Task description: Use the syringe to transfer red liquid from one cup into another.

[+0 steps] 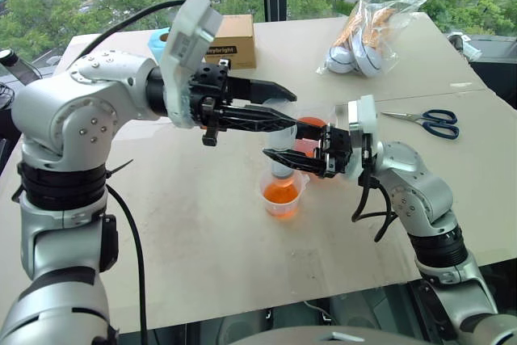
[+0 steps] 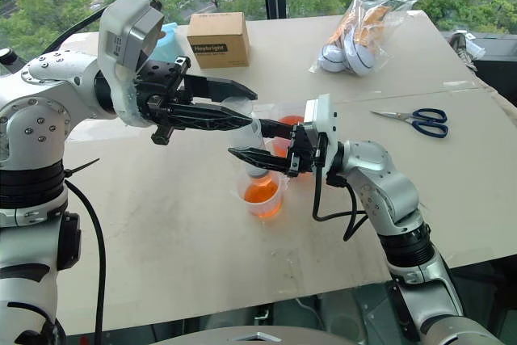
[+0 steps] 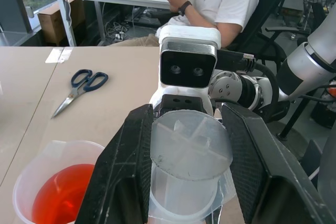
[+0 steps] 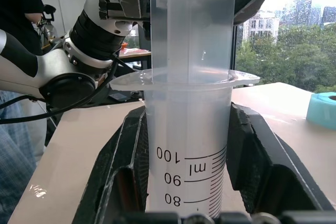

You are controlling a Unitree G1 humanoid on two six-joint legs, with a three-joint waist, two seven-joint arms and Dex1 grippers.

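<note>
Two hands meet over the middle of the counter [image 1: 202,248], both on the syringe [image 4: 189,129], which stands upright above the small cup [image 1: 283,195]. Right hand [image 4: 186,182]: fingers clamped on the marked barrel just under its flange. Left hand [image 3: 190,182]: fingers on either side of the white plunger's top end; whether they press it cannot be told. Small cup: holds red liquid [image 1: 282,194]. Large cup [image 3: 55,190]: just beyond the syringe, also holds red liquid. Scissors [image 1: 428,121]: far right of the counter.
</note>
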